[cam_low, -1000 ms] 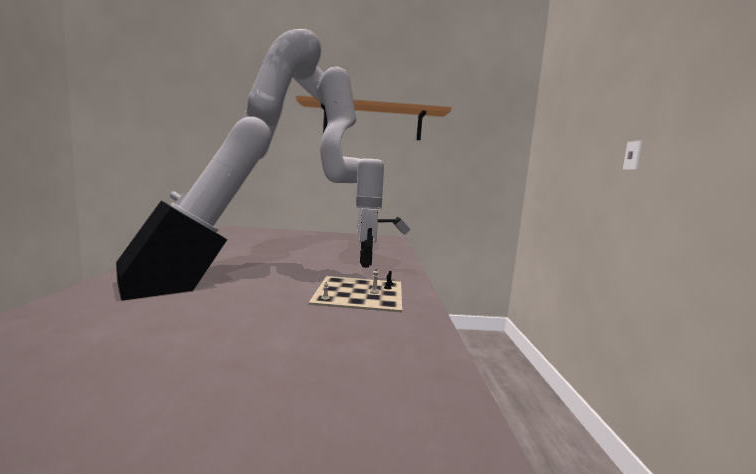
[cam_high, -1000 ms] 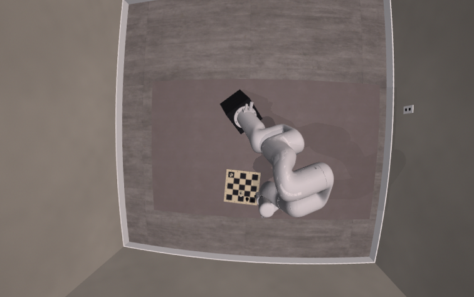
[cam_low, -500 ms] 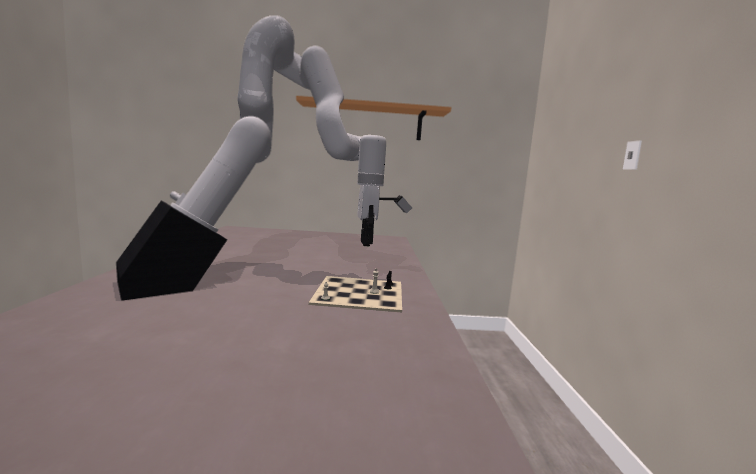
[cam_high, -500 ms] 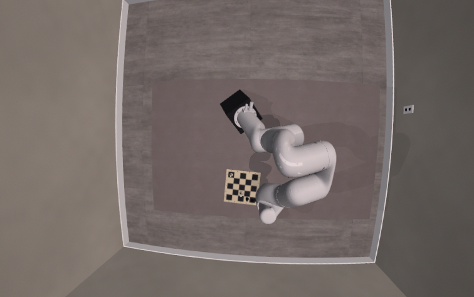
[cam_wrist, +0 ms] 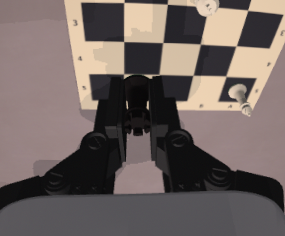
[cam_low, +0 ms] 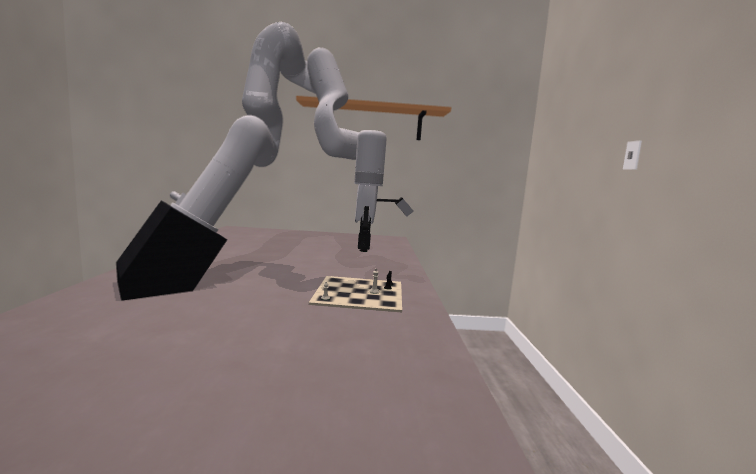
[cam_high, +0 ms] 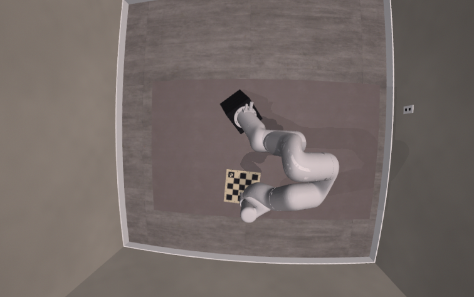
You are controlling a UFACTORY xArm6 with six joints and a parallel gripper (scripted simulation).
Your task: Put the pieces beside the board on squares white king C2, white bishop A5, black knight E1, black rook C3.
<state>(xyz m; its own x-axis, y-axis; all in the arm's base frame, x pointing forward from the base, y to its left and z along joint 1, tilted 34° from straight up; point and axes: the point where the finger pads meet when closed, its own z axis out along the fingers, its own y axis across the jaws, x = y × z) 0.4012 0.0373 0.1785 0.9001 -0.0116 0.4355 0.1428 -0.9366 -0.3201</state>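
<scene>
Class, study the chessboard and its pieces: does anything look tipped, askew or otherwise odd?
Nothing stands out. The white king, white bishop and black knight stand upright on the chessboard. The gripper holds a dark piece, probably the black rook, in its jaws above the board's edge.

The arm (cam_low: pixel 263 88) arches high, its claw (cam_wrist: pixel 138 104) pointing straight down, clamped on something dark.
</scene>
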